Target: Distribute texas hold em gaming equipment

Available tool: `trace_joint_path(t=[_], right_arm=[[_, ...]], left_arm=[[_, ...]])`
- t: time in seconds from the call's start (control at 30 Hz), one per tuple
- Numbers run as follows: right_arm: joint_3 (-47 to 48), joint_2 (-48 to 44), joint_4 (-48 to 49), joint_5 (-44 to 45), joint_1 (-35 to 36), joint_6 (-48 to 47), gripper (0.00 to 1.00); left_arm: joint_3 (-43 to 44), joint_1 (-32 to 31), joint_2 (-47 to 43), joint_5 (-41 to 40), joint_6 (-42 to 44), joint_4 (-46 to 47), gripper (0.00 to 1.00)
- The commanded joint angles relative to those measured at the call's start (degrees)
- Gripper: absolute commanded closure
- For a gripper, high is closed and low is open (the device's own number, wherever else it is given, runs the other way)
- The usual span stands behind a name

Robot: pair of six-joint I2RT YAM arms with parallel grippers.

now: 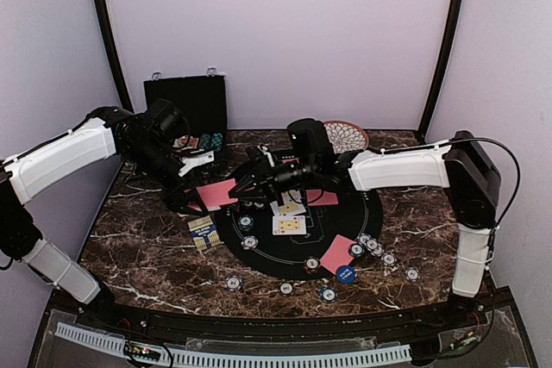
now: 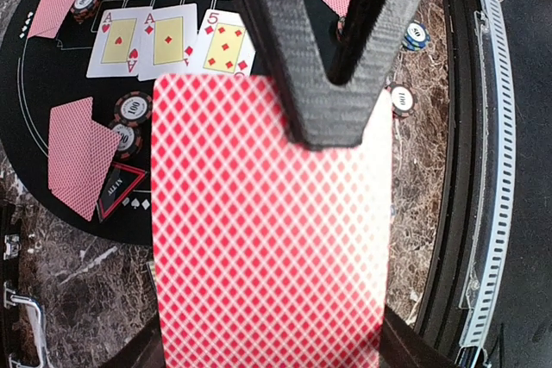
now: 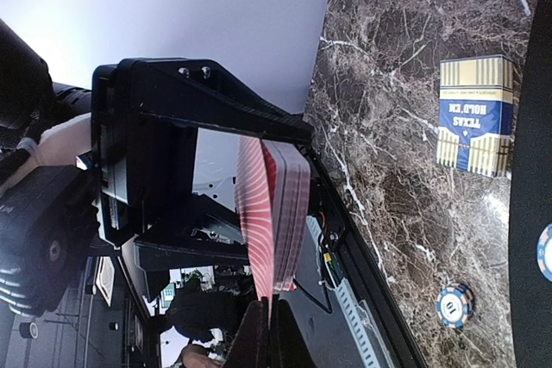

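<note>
A deck of red-backed playing cards (image 2: 267, 239) fills the left wrist view, and my left gripper (image 2: 272, 338) is shut on it at its lower corners. In the top view the deck (image 1: 216, 193) hangs over the left edge of the black mat. My right gripper (image 3: 270, 321) is shut on the top card (image 3: 257, 213), which is peeled away from the rest of the deck (image 3: 291, 213); its fingers (image 2: 336, 84) form a black V over the deck. Face-up aces and a five (image 2: 168, 38) lie on the mat. Striped poker chips (image 1: 373, 246) and a blue marker button (image 1: 346, 274) sit at the mat's right.
The round black mat (image 1: 371, 213) carries face-down cards (image 1: 337, 253) and a red-triangle marker (image 2: 116, 191). A Texas Hold'em card box (image 1: 203, 232) lies left of it. The black case (image 1: 185, 96) and patterned plate (image 1: 349, 134) stand at the back. Loose chips (image 1: 234, 283) lie near the front.
</note>
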Motion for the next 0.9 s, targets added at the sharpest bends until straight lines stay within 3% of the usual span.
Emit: trace_joint_path(t=[0.0, 0.33, 0.63, 0.87], right_arm=[[-2.44, -4.44, 0.16, 0.15, -2.20, -1.04, 1.00], [-11.51, -12.47, -0.27, -0.68, -8.64, -2.71, 1.00], [-20.01, -18.21, -13.42, -1.04, -20.45, -15.60, 1.00], [-23.04, -14.93, -22.06, 1.10, -26.69, -26.89, 1.00]], left_arm=[[-1.02, 0.22, -2.69, -0.37, 0.66, -1.27, 1.00], [-2.40, 0.17, -2.60, -1.91, 0.68, -0.30, 1.00], [-4.14, 0.20, -3.02, -4.06, 0.17, 0.52, 1.00], [-6.61, 0.66, -4.09, -4.85, -0.29, 2.15, 1.00]])
